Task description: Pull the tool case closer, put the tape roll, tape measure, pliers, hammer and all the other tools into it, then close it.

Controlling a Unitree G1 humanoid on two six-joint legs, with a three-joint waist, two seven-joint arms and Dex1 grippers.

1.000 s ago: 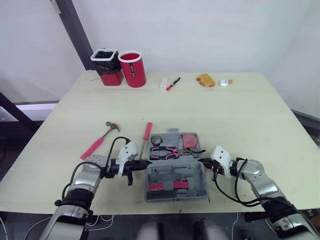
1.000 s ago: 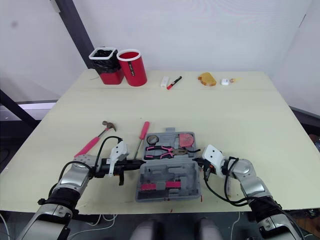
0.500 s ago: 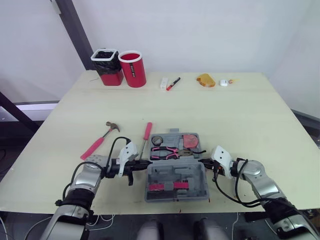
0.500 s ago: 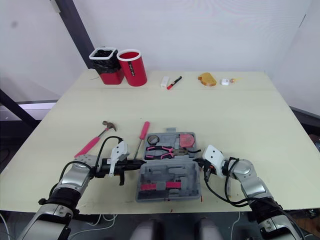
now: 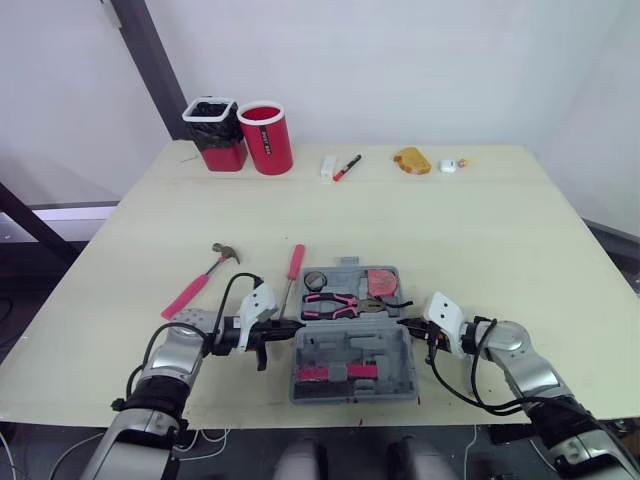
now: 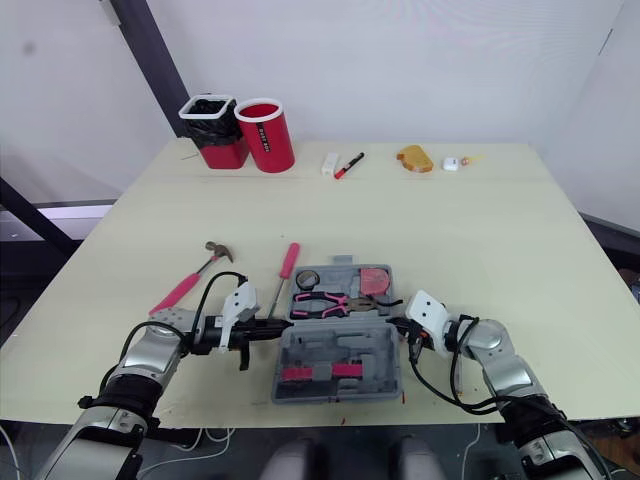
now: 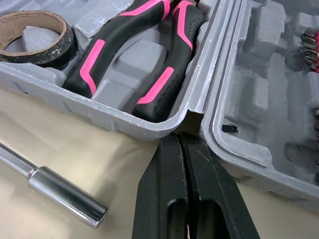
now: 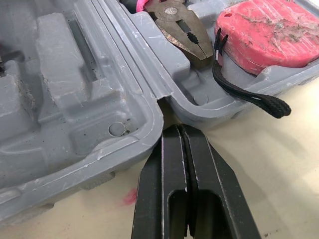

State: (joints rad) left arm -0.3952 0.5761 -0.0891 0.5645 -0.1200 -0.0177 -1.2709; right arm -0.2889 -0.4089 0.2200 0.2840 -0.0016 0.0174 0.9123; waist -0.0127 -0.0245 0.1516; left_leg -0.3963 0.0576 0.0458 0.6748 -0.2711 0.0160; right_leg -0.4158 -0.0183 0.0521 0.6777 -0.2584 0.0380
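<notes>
The grey tool case [image 5: 350,345] lies open near the table's front edge. Its far half holds the tape roll [image 5: 315,280], the pink-handled pliers [image 5: 330,303] and the red tape measure [image 5: 379,282]. The near half carries pink bit holders [image 5: 345,372]. My left gripper [image 5: 297,326] is shut, its tips at the hinge notch on the case's left side [image 7: 180,137]. My right gripper [image 5: 403,322] is shut too, its tips at the hinge gap on the right [image 8: 175,128]. The pink-handled hammer [image 5: 205,275] and the screwdriver [image 5: 293,272] lie on the table left of the case.
At the back left stand a red cup [image 5: 266,137] and a black-lined bin [image 5: 213,133]. A red marker [image 5: 346,167], an orange object [image 5: 411,160] and a small white object [image 5: 447,166] lie along the back. The table's front edge is just below the case.
</notes>
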